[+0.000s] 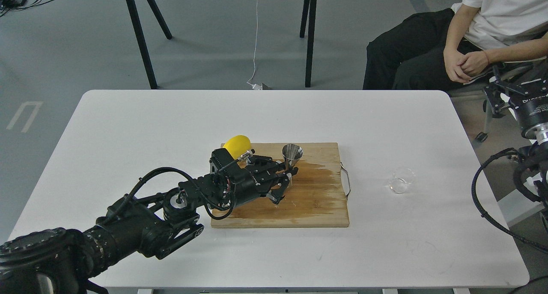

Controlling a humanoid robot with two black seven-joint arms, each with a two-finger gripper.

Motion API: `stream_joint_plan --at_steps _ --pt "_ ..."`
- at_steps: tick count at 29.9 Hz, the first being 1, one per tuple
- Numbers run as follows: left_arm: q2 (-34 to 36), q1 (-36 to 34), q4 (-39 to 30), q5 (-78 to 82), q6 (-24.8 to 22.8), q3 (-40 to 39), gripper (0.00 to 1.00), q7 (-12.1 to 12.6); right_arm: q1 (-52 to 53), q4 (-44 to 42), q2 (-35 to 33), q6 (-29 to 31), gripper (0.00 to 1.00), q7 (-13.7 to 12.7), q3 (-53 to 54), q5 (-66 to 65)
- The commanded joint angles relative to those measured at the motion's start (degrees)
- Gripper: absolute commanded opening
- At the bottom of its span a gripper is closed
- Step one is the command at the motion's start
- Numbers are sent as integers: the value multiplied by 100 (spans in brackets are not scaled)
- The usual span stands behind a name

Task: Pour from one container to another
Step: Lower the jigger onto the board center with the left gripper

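My left gripper [286,179] jaws clamp jigger [292,156] upright over board [317,200], ready for glass cup [401,180]; right jaws unclear.

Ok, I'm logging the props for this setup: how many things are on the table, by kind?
Wooden cutting board: 1
Steel jigger, in the left gripper: 1
Clear glass cup, lying on the bare table to the board's right: 1
Yellow lemon, at the board's far left corner: 1
Total: 4
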Motion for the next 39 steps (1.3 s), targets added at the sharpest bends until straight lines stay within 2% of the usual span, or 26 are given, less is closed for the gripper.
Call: stream_joint_plan --at_steps 1,8,11,20,25,28,39 --pt "-6 4 85 0 14 51 22 4 -1 16 1 0 100 0 -8 0" --pt "-23 -5 85 0 14 68 28 13 -1 16 -8 0 100 0 1 0" --pt "-49 -5 59 0 57 68 35 13 -10 16 -8 0 100 0 1 0" --pt "-50 -22 32 0 101 60 40 13 -45 16 -8 0 100 0 1 0" --pt "-50 4 15 0 198 60 53 13 -54 16 -8 0 100 0 1 0" --pt "-32 4 -55 0 347 68 67 -4 -54 16 -8 0 100 0 1 0" --pt "328 101 -328 0 426 104 73 -57 -54 25 -8 0 100 -9 1 9"
